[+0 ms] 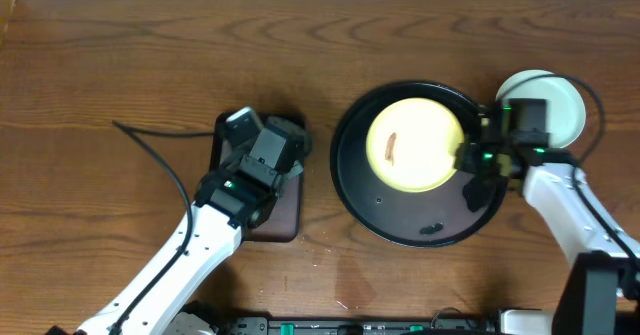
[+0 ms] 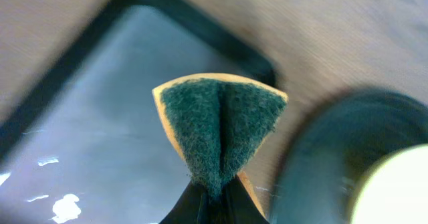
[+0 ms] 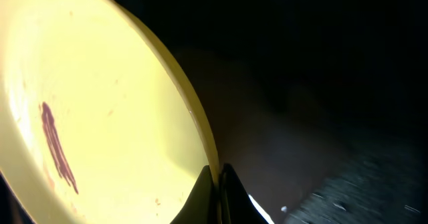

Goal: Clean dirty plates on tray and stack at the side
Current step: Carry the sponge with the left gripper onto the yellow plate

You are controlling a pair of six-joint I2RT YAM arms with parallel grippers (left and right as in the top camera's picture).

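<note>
A yellow plate (image 1: 415,145) with a reddish-brown smear sits in the large round black tray (image 1: 420,230). My right gripper (image 1: 466,155) is shut on the plate's right rim; in the right wrist view the rim (image 3: 200,127) runs between the fingertips (image 3: 219,184). A pale light-blue plate (image 1: 560,100) lies on the table right of the tray, partly under the right arm. My left gripper (image 1: 290,145) is shut on a folded green and yellow sponge (image 2: 219,127), held over the small black rectangular tray (image 2: 100,117).
The rectangular sponge tray (image 1: 285,220) lies left of the round tray, mostly under my left arm. A black cable (image 1: 160,160) loops from my left arm above the table. The round tray's edge (image 2: 321,164) shows at the right of the left wrist view.
</note>
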